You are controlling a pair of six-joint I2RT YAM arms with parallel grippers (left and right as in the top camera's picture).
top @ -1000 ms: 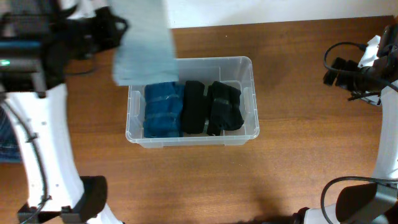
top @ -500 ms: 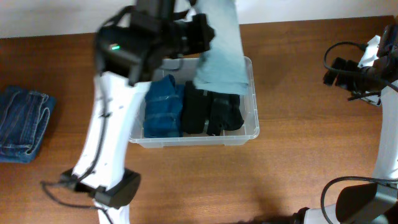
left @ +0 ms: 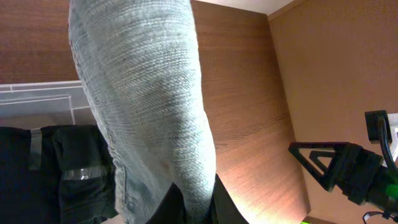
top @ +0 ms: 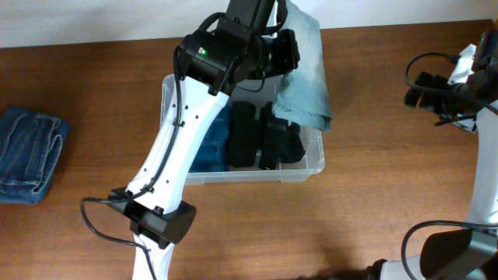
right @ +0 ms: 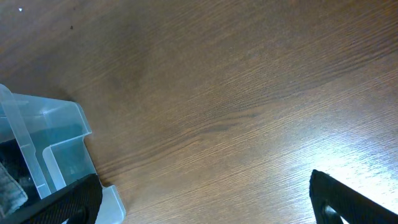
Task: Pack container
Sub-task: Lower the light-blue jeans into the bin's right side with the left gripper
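The clear plastic container (top: 314, 162) sits mid-table, holding folded blue jeans (top: 208, 152) at its left and two folded black garments (top: 264, 140) beside them. My left gripper (top: 282, 47) is shut on a pair of light grey-blue jeans (top: 305, 78) that hangs over the container's right end. In the left wrist view the jeans (left: 149, 106) hang between the fingers (left: 224, 208), above the black garments (left: 56, 165). My right gripper (top: 424, 88) is open and empty at the far right; its view shows a container corner (right: 59, 146).
A folded pair of blue jeans (top: 29, 154) lies at the table's left edge. The left arm (top: 175, 163) crosses over the container's left half. Cables (top: 436, 58) hang by the right arm.
My left arm has swung right with the light jeans, from the container's back left corner to over its right end.
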